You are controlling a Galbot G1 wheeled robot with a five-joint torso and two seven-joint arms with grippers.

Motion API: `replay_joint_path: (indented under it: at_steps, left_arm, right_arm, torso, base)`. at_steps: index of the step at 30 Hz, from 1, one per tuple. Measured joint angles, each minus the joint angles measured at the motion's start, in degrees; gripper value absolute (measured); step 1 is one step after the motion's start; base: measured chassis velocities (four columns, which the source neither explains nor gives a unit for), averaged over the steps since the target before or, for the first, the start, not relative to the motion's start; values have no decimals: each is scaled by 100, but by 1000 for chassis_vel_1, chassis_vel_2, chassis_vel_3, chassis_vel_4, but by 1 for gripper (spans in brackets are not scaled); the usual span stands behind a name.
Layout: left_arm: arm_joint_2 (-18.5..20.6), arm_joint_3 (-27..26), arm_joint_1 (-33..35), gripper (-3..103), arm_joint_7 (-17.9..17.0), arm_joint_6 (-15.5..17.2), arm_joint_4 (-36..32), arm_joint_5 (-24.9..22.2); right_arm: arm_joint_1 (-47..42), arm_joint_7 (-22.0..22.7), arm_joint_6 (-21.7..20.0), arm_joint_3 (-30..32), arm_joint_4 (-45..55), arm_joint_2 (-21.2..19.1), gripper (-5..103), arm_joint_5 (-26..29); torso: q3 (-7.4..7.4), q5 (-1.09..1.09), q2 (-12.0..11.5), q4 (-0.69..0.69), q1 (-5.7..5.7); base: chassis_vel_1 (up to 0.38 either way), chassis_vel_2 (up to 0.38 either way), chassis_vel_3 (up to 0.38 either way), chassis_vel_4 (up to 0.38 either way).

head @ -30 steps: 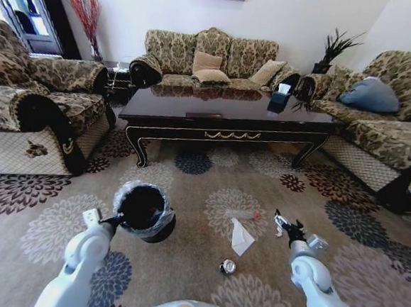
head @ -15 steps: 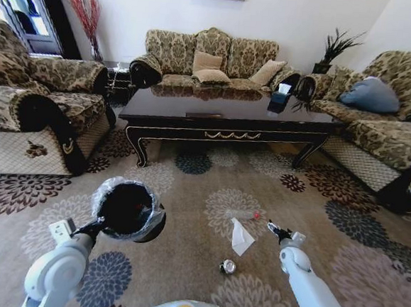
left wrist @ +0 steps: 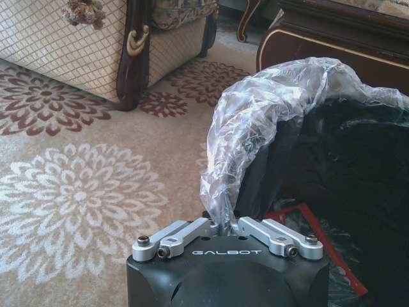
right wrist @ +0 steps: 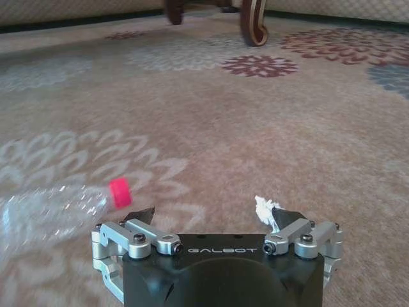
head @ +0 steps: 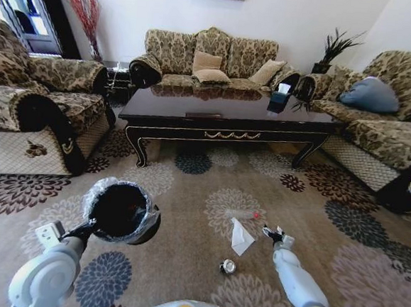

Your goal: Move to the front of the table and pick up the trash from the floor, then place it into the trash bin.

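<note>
Pinching the crinkled clear liner at the rim of the small round black trash bin [head: 119,211], the left claw [left wrist: 225,225] is holding it tilted above the carpet. The right claw [head: 273,235] is hovering spread beside the folded white paper [head: 241,237], the clear red-capped bottle [head: 242,215] and the silvery can [head: 228,267], before the glossy dark brown coffee table [head: 226,119].

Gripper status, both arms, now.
Left gripper: closed on the rim of the trash bin, holding it off the carpet.
Right gripper: open, low over the carpet, a white scrap at one fingertip.
</note>
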Motion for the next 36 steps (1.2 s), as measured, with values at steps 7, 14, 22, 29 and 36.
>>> replay_joint_path:
  at_steps: [7, 14, 22, 29, 36]
  left_arm:
    - [7, -12, -22, 2, -10, 0, 5, -10]
    - [13, 58, -91, 2, -14, 0, 63, -12]
    - [26, 100, -105, 2, -20, 0, 106, 10]
    - [54, 66, -60, 2, -22, 2, 84, 14]
    - [73, 26, -19, 2, -23, 2, 60, 19]
  right_arm:
    - [375, 605, -60, 398, -636, 131, 100, -209]
    - [323, 742, -125, 605, -749, 121, 100, -403]
    - [232, 539, -72, 688, -695, 112, 77, -426]
    - [255, 405, -34, 685, -706, 140, 60, -485]
    - [295, 387, -31, 669, -713, 189, 27, -593]
  torso:
    - [0, 0, 0, -1, 0]
    - [0, 1, 0, -2, 0]
    - [0, 1, 0, -1, -1]
    - [0, 1, 0, -1, -1]
    - [0, 0, 0, 0, -1]
  base:
    - [0, 0, 0, 0]
    - [0, 0, 0, 0]
    - [0, 0, 0, 0]
    - [0, 0, 0, 0]
    - [0, 0, 0, 0]
